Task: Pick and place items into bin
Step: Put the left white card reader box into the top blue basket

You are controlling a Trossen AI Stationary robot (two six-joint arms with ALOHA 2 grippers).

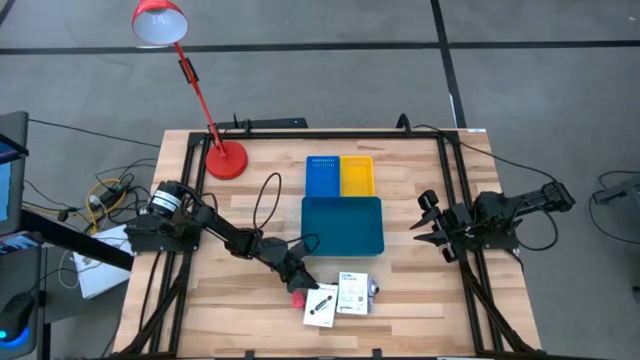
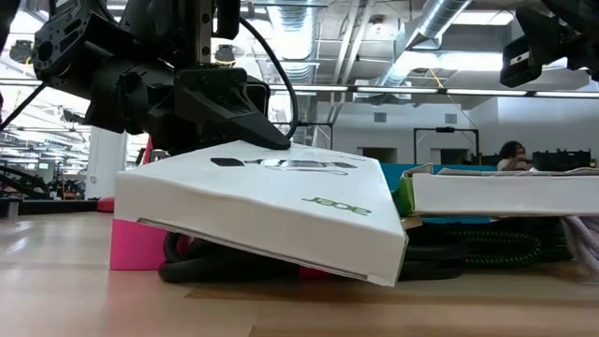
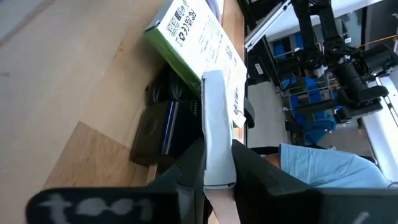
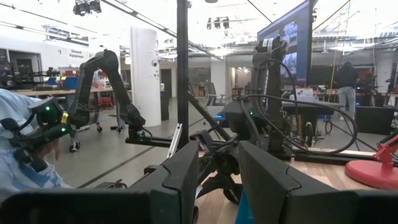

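My left gripper [image 1: 300, 278] reaches to the table's near middle and is shut on a flat white printed packet [image 1: 320, 304], which shows tilted in the low view [image 2: 271, 201]. A second white packet [image 1: 352, 295] lies just right of it. The pink-red block [image 1: 297, 298] stands on the table beside the held packet's left end. A small black piece [image 3: 155, 127] and a dark cable [image 2: 468, 248] lie under the packets. The teal tray [image 1: 343, 225] sits behind them, with the blue tray [image 1: 322, 176] and the yellow tray [image 1: 357, 176] at its far side. My right gripper [image 1: 432, 228] waits open at the table's right edge. My left gripper pinches the white packet between its two fingers at the packet's left edge [image 3: 217, 163], coming slanting down from the table's left. One finger [image 2: 248, 126] lies on its printed top face. The packet is tilted, its held side raised and its opposite lower corner [image 2: 388, 273] down near the table.
A red desk lamp [image 1: 225, 158] stands at the table's far left. A black frame rail [image 1: 455, 200] runs along the right side near my right arm. Bare wood [image 1: 230, 320] lies left of the packets. A person in light blue [image 3: 323, 165] is beyond the table.
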